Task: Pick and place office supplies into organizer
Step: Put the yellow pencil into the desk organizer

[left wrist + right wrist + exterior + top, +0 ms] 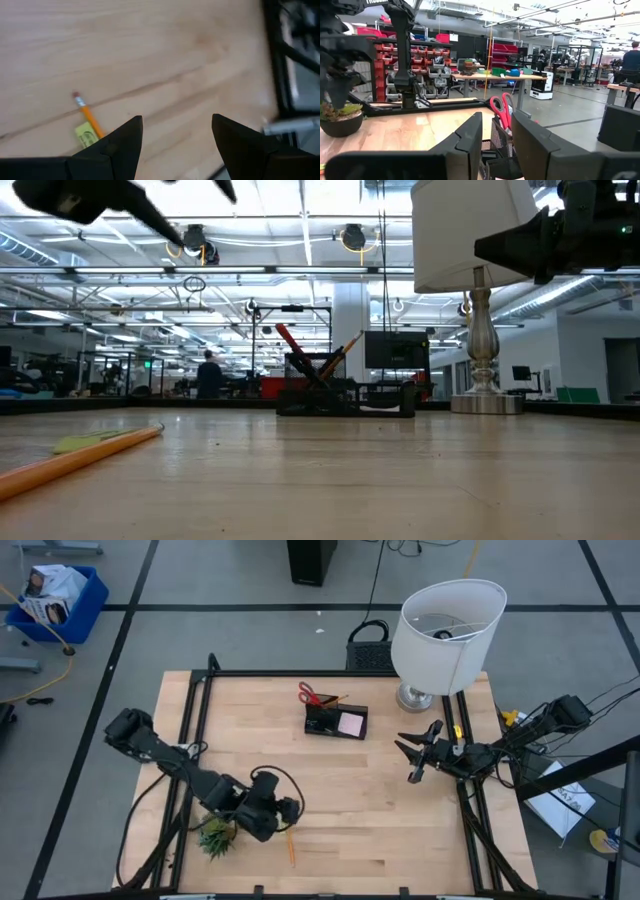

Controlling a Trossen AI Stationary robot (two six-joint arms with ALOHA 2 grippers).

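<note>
One pencil (pixel 291 849) lies below the left gripper's (pixel 291 810) parted fingers.

Left gripper (pixel 175 137), jaws spread, above bare wood beside a pencil (pixel 89 116) and yellow tag (pixel 86 135)

Pencil (pixel 89 117): orange shaft, red eraser. Scissors (pixel 308 694): red handles. Organizer (pixel 335 721): black, holding a pink sticky-note pad (pixel 350 723). Lampshade (pixel 446 635): white. Table (pixel 380 800): pale wood grain. Potted plant (pixel 215 836): green.
</note>
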